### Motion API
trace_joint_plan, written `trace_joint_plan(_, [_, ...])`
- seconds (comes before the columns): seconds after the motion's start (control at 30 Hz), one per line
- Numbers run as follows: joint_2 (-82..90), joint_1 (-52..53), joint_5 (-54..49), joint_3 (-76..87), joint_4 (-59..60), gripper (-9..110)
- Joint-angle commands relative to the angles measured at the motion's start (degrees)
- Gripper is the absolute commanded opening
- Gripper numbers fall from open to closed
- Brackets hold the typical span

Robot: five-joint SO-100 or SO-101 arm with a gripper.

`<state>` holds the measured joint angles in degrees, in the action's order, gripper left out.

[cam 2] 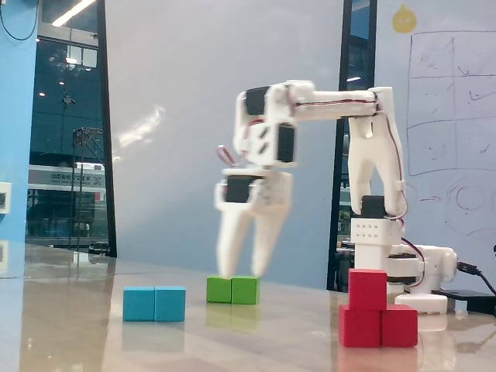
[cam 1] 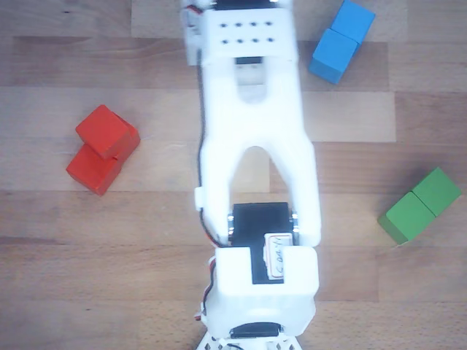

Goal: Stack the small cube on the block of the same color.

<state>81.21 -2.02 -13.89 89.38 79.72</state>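
Observation:
The small red cube (cam 2: 367, 288) rests on top of the red block (cam 2: 378, 326) at the right of the fixed view, slightly left of the block's middle. From above, the cube (cam 1: 107, 131) covers one end of the block (cam 1: 93, 170). My gripper (cam 2: 241, 271) hangs well to the left of the stack, blurred by motion. It is above the bare table and open, with nothing between its fingers. In the other view the arm (cam 1: 252, 146) fills the middle and the gripper is cut off at the top edge.
A blue double block (cam 2: 154, 303) lies left of the green one; from above the blue block (cam 1: 341, 40) is at top right and the green block (cam 1: 419, 205) at right. The arm's base (cam 2: 387, 263) stands behind the red stack. The table (cam 2: 77, 333) is wooden.

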Motion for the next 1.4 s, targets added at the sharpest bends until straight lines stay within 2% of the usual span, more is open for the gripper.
trace_joint_plan(0.0, [1.6,7.7,-0.4,-4.7,-3.6,23])
trace_joint_plan(0.47, [5.0,8.3,0.3,-0.3,-5.4,22])
trace_joint_plan(0.63, [12.5,7.4,0.4,10.9,-13.1,19])
trace_joint_plan(0.9, [27.7,7.2,0.4,33.2,-26.4,0])
trace_joint_plan(1.17, [44.3,7.1,0.4,51.8,-32.8,0])
trace_joint_plan(1.37, [59.2,7.0,0.3,64.2,-33.0,0])
